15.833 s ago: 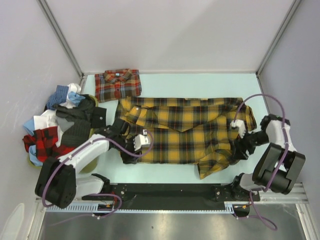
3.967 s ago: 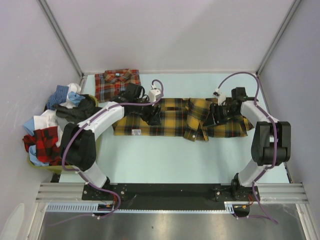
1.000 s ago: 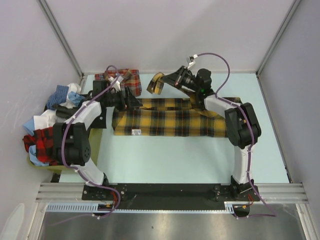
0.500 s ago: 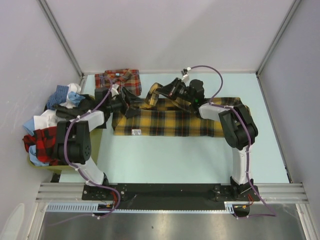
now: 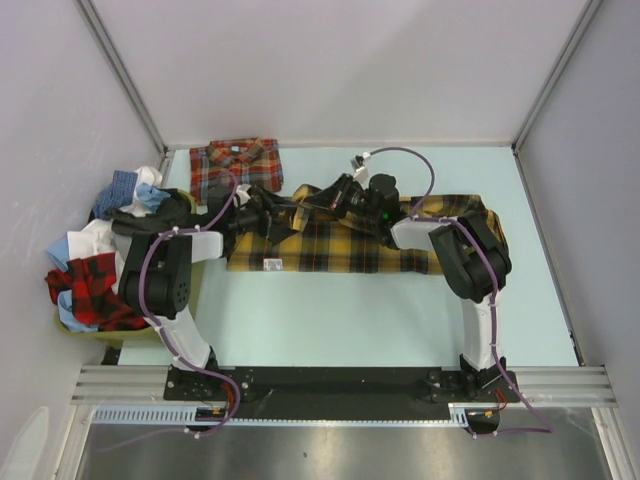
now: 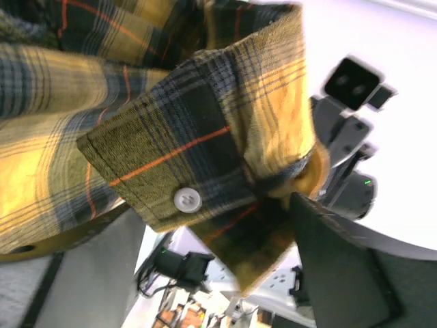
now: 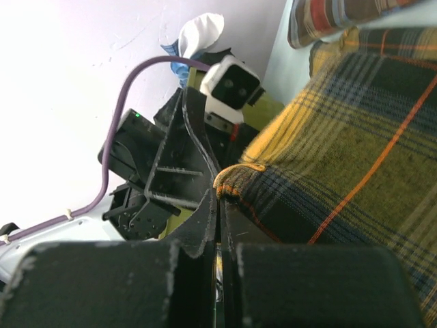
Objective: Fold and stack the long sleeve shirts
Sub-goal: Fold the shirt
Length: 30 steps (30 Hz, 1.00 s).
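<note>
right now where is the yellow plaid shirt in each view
Top external: yellow plaid shirt banded across mid-table.
Left wrist: its buttoned cuff fills the centre.
Right wrist: right side, edge pinched in the jaws of the right gripper.
Shared landmark: the pinched sleeve end.

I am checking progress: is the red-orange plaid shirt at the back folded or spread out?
Folded. The red-orange plaid shirt lies as a compact rectangle, collar on top, no sleeves sticking out.
</note>
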Each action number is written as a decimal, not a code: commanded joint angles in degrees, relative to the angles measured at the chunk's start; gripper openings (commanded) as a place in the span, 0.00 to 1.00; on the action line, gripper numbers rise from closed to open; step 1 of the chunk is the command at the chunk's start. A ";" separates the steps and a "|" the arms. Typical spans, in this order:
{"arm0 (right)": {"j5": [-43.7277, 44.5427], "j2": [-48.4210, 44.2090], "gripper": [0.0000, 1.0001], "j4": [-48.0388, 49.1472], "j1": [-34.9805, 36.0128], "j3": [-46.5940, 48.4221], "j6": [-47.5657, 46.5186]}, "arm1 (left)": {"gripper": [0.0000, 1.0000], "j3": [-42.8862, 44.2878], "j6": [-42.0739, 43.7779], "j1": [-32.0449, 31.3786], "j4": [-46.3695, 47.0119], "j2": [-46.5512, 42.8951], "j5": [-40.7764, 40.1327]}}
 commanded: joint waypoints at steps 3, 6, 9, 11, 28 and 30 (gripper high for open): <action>1.38 -3.41 0.00 3.78 0.63 -1.03 0.66 | 0.70 0.66 -3.24 1.27 7.01 0.05 -1.11; 1.11 -3.94 0.00 3.61 0.63 -1.91 0.74 | 0.56 0.66 -2.19 1.89 6.75 -0.48 -0.68; 0.85 -4.55 0.00 3.69 0.63 -3.40 0.66 | 0.42 0.84 -0.18 2.68 5.87 -1.45 -0.41; 0.67 -4.82 0.00 3.78 0.63 -4.45 0.57 | 0.26 1.45 1.85 3.29 4.38 -2.32 0.47; -10.14 -18.33 0.57 -15.53 -2.61 -16.21 -22.52 | 0.00 23.60 60.65 5.93 -54.25 -2.77 -13.58; -12.15 -23.42 0.58 -25.68 -5.16 -17.37 -32.32 | 0.00 24.65 63.54 5.85 -53.99 -0.40 -16.30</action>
